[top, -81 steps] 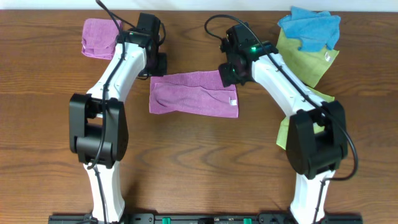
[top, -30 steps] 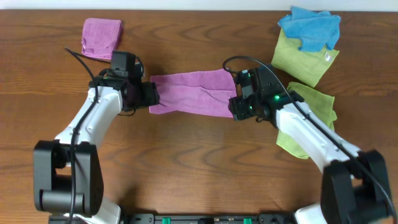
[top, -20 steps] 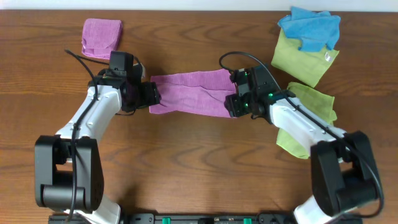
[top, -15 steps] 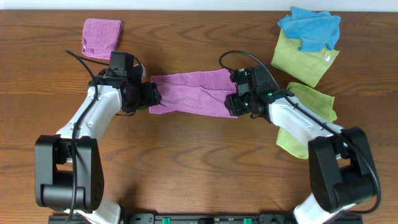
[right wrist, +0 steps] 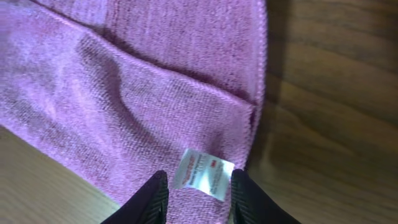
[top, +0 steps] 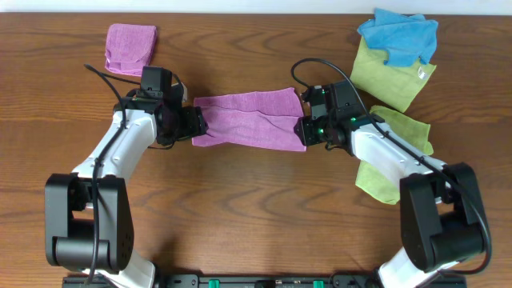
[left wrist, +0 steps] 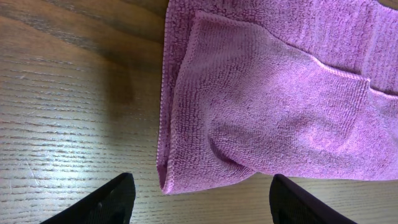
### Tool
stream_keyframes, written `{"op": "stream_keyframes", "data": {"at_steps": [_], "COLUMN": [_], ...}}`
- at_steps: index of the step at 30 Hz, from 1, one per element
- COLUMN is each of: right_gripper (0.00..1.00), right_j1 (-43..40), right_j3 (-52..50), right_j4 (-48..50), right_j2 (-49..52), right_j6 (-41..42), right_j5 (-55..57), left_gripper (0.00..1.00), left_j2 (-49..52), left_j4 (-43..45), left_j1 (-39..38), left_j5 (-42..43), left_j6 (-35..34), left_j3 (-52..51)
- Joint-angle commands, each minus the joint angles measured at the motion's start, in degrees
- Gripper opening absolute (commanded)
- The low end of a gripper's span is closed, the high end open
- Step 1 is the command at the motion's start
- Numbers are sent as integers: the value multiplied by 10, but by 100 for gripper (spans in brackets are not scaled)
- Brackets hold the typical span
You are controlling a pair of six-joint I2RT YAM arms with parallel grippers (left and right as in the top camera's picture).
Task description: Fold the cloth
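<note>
The cloth [top: 250, 120] lies in the middle of the worktop [top: 256, 216]. It is folded into a long strip with two layers, and one arm waits at each short end.

The left fingers [left wrist: 115, 200] are wide open, one on each side of the near left corner. They hold nothing. The right fingers [right wrist: 152, 198] are much closer together, with the white tag [right wrist: 204, 169] between them at the near right corner. I cannot tell if they grip the cloth or only sit just above it.

The right fingers might pinch only the tag or only the top layer. Then the strip would fall open when it is lifted. At the left end the layers do not line up neatly, so the left fingers could also catch just one layer. If one end goes up before the other, the cloth could drag and bunch, and the fold would come out crooked.
</note>
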Motion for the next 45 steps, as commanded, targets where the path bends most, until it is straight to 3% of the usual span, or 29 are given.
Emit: {"op": "stream_keyframes", "data": {"at_steps": [1, 6, 11, 13, 24, 28, 29, 35, 40, 42, 43, 45], "right_gripper": [34, 31, 13, 1, 1, 31, 34, 34, 13, 19, 31, 43], "right_j1": [-4, 0, 8, 10, 14, 28, 34, 66, 69, 69, 69, 69], "right_j3": [2, 2, 2, 2, 3, 6, 6, 6, 6, 6, 6, 6], "right_j4": [-5, -11, -1, 0, 4, 5, 6, 16, 8, 5, 4, 4], "right_j2": [6, 6, 7, 9, 9, 9, 9, 9, 9, 9, 9, 9], "right_j6": [12, 11, 12, 12, 36, 36, 36, 35, 37, 37, 37, 37], "right_j5": [-27, -31, -22, -20, -19, 10, 18, 65, 99, 115, 120, 123], "left_gripper": [71, 70, 70, 70, 70, 70, 70, 70, 70, 70, 70, 70], "left_j2": [6, 6, 6, 6, 6, 6, 6, 6, 6, 6, 6, 6], "left_j4": [-1, 0, 0, 0, 0, 0, 0, 0, 0, 0, 0, 0], "left_j1": [2, 2, 2, 2, 2, 2, 2, 2, 2, 2, 2, 2], "left_j5": [3, 3, 3, 3, -1, -1, -1, -1, -1, -1, -1, -1], "left_j6": [-2, -2, -2, -2, 7, 7, 7, 7, 11, 11, 11, 12], "left_j3": [-1, -1, -1, -1, -1, -1, -1, -1, -1, -1, -1, -1]}}
